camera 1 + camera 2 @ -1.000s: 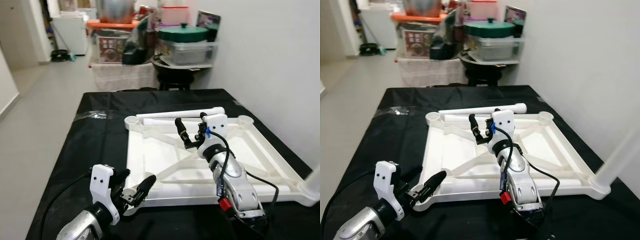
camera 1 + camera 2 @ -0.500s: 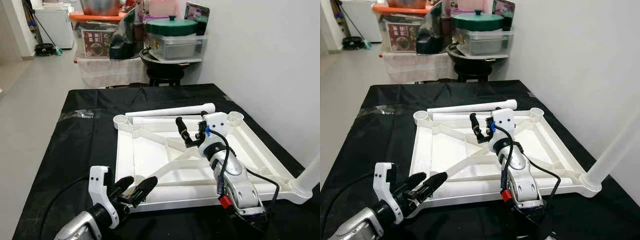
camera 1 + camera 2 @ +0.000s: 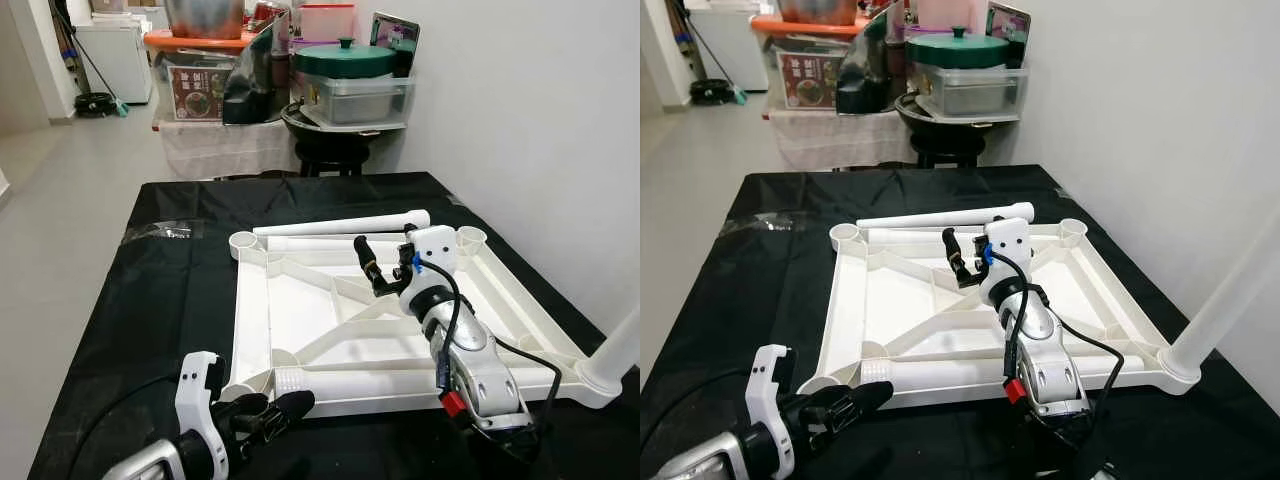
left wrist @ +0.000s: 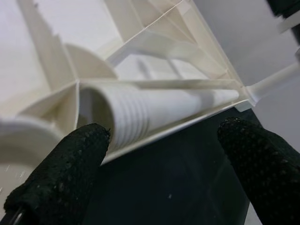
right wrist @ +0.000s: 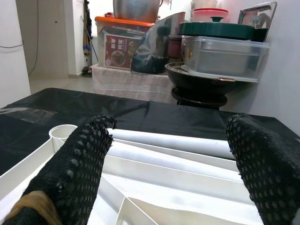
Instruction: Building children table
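A white children's tabletop (image 3: 300,315) lies upside down on a black-covered table. One white leg (image 3: 622,350) stands upright in its near right corner. A second leg (image 3: 345,222) lies loose behind the far edge. A third leg (image 3: 380,378), its ribbed end (image 4: 131,119) to the left, lies along the near edge inside the frame. My left gripper (image 3: 265,412) is open, low in front of the near left corner, with nothing between its fingers (image 4: 61,164). My right gripper (image 3: 385,258) is open above the tabletop's middle and points at the far edge (image 5: 164,164).
A strip of clear tape lies on the black cloth (image 3: 170,290) at the left. Beyond the table's far edge stand a stool and stacked bins with pots (image 3: 345,80). A white wall (image 3: 540,130) runs close on the right. Grey floor lies to the left.
My left gripper has drawn back toward me from the near left corner. The right arm has held still. The camera has shifted a little.
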You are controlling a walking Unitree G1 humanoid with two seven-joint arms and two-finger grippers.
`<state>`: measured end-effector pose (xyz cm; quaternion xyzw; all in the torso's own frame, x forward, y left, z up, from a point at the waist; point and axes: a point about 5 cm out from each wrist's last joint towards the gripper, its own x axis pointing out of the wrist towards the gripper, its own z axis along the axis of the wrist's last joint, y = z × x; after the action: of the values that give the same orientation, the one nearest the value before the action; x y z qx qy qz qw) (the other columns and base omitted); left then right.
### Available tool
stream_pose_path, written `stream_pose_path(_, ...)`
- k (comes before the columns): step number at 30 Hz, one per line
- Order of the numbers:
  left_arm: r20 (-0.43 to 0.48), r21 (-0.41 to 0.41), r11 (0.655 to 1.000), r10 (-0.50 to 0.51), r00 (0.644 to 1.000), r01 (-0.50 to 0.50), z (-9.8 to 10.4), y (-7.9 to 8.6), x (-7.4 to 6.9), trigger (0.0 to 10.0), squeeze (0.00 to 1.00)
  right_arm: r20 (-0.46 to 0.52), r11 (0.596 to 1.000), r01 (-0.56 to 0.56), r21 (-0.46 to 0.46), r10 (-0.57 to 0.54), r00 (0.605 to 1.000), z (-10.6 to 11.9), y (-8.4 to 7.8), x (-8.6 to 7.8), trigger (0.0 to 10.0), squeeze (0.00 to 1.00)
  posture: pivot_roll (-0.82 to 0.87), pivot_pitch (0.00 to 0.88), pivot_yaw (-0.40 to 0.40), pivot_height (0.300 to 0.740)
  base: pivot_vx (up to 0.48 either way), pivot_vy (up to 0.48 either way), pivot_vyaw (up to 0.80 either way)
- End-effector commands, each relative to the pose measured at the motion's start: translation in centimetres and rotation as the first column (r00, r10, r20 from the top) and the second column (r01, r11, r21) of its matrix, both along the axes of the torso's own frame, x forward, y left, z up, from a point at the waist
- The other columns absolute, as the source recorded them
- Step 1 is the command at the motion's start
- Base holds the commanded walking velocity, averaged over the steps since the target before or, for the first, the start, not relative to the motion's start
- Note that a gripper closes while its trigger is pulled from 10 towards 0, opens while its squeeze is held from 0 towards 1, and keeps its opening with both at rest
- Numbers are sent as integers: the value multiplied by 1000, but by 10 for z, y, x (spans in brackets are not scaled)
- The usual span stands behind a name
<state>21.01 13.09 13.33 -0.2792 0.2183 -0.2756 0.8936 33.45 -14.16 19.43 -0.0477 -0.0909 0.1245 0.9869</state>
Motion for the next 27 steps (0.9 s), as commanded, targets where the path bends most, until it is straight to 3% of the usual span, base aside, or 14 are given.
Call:
stream_pose_path(1, -41, 1, 1000, 1, 999, -1, -5, 1, -1, 10000, 0, 11, 1000, 3, -1, -3, 1000, 2, 1, 2, 10000, 0, 103, 0, -44, 740, 0, 0, 0)
stream_pose_path(12, -111, -103, 992, 61, 992, -73, -4, 8, 16, 10000, 0, 3, 1000, 2, -6, -2, 1000, -1, 1, -1, 10000, 0, 87, 0, -31, 740, 0, 0, 0)
stream_pose_path(22, -162, -106, 993, 25, 987, -43, -9, 1, 14, 10000, 0, -3, 1000, 7, -10, -7, 1000, -1, -1, 0, 10000, 0, 85, 0, -31, 740, 0, 0, 0)
stream_pose_path(27, -196, -94, 995, -38, 980, 19, -10, -3, 7, 10000, 0, -9, 1000, 15, -4, -15, 1000, -1, -1, 1, 10000, 0, 85, 0, -26, 740, 0, 0, 0)
